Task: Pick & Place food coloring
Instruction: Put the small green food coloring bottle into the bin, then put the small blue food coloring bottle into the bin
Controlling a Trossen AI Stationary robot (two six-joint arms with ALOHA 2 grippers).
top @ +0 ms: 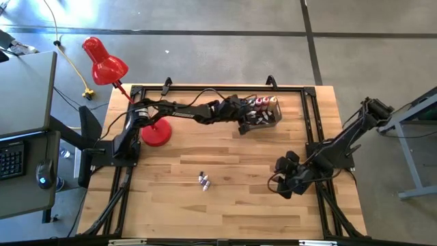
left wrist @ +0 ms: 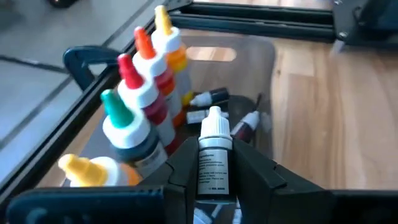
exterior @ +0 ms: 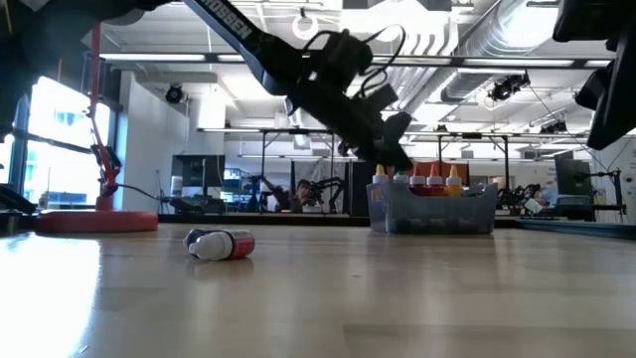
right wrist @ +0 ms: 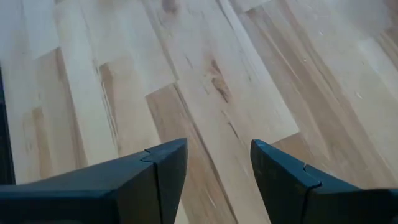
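High view: left arm stretched across the far side of the wooden table (top: 225,157), left gripper (top: 247,123) right at the grey tub (top: 265,113) near the far edge. Caps of standing bottles (top: 262,102) show in the tub's far side; what sits between the fingers is hidden from here. Two small bottles (top: 203,181) lie on bare wood mid-table, well apart from the tub. Red desk lamp (top: 104,63) leans out over the far-left corner, its round base (top: 156,133) on the table beside the left arm. Right gripper (top: 287,179) parked low at the right side, over empty wood.

Low view: left gripper (exterior: 390,149) comes down slanted to the tub's (exterior: 433,211) rim, left end. Orange, red and yellow caps stick up above the rim. One lying bottle (exterior: 221,244), white cap, red label, in the foreground; the second one not separable here. Lamp base (exterior: 96,221) at left. Right arm only a dark edge at upper right.

Left wrist view: only this view shows the grip. Left gripper (left wrist: 214,180) closed narrowly on a small white-capped dropper bottle (left wrist: 214,162) with a printed label, upright between the fingers, over the tub's (left wrist: 249,56) inside. Row along the tub wall: yellow (left wrist: 166,38), orange (left wrist: 147,55), red (left wrist: 132,78), green (left wrist: 119,118) caps upright, another yellow cap (left wrist: 84,168) nearest. Tiny dark-and-white bottles (left wrist: 208,98) lie on the tub floor.

Right wrist view: right gripper (right wrist: 217,168) fingers spread apart, nothing between them, just wood planks (right wrist: 205,74) below.
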